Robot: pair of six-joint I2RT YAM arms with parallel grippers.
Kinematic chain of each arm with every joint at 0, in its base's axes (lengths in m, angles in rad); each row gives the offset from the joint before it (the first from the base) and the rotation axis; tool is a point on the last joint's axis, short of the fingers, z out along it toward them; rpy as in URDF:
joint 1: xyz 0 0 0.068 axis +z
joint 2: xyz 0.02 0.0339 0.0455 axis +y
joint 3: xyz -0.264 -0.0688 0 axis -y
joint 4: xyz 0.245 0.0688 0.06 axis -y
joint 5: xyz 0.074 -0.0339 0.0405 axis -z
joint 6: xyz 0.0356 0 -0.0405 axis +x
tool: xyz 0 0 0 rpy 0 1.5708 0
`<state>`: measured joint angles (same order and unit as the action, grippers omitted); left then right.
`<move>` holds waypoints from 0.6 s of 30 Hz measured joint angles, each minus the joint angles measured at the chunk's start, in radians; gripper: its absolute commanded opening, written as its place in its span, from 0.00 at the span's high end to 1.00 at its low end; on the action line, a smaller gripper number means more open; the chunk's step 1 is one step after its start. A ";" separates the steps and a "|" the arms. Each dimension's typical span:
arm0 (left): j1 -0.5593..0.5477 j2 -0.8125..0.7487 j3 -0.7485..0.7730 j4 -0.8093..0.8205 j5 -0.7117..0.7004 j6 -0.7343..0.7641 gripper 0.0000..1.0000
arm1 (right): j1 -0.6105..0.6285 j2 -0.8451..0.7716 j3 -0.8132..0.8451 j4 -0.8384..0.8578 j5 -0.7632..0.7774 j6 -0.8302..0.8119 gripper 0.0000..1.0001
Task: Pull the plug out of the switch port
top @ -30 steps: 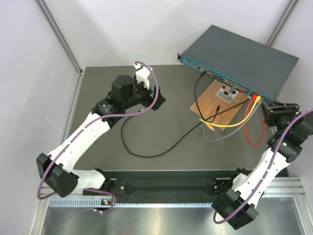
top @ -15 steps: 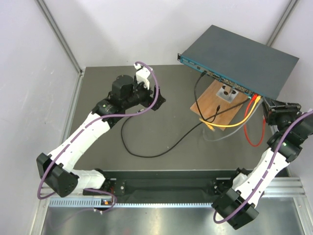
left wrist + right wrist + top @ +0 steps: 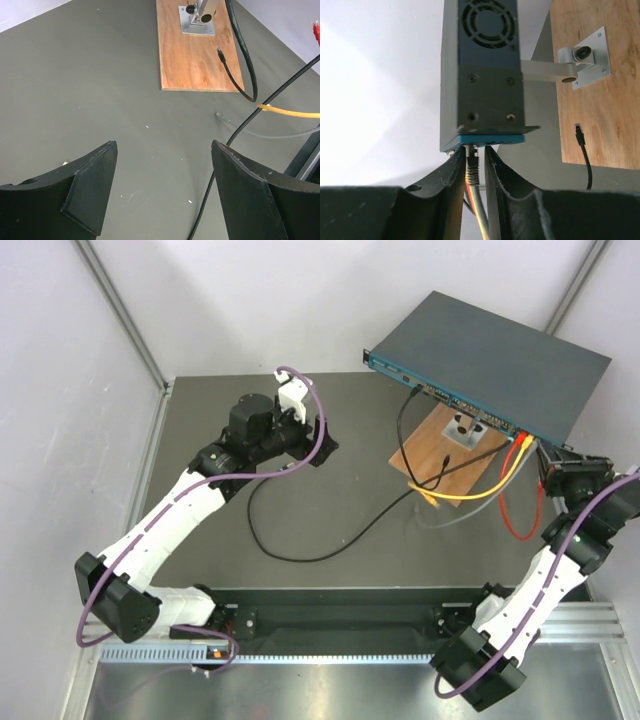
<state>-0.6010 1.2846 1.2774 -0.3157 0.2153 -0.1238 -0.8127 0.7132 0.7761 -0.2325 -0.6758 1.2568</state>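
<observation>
Switch (image 3: 490, 355) sits at far right corner of table (image 3: 400, 560), set at an angle to the edges, teal port face twd the near-left. Right fingers (image 3: 440, 200) are at the right end of that face, one each side of a plug (image 3: 472, 167) seated in a port. Gap btwn them is narrow, w/ the plug and its pale cord running down the slot. Can't tell if they're actually clamping it or just flanking it.

Red cable (image 3: 515, 530) and yellow cable (image 3: 480, 492) leave ports near the same end and loop onto the table. Long black cable (image 3: 300, 558) sweeps across mid table. Wooden board (image 3: 195, 55) lies below the port face, w/ a metal bracket (image 3: 200, 12) bolted on it; a loose black plug end (image 3: 220, 51) rests on the board. Grey cable (image 3: 260, 135) ends on the table just off the board's near edge.

Left fingers (image 3: 85, 185) are spread wide, nothing btwn them, hanging over bare table left of centre, well apart from the switch.
</observation>
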 measured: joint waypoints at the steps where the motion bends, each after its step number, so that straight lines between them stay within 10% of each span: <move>1: 0.000 0.000 0.000 0.000 0.000 0.000 0.20 | 0.000 0.000 -0.006 -0.001 0.002 0.002 0.79; 18: 0.000 0.000 -0.011 0.000 0.000 0.000 0.20 | -0.002 0.032 -0.007 0.027 -0.042 -0.004 0.74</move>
<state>-0.6006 1.2846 1.2663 -0.3161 0.2153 -0.1234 -0.8146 0.7448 0.7692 -0.2050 -0.7174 1.2526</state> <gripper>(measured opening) 0.796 0.259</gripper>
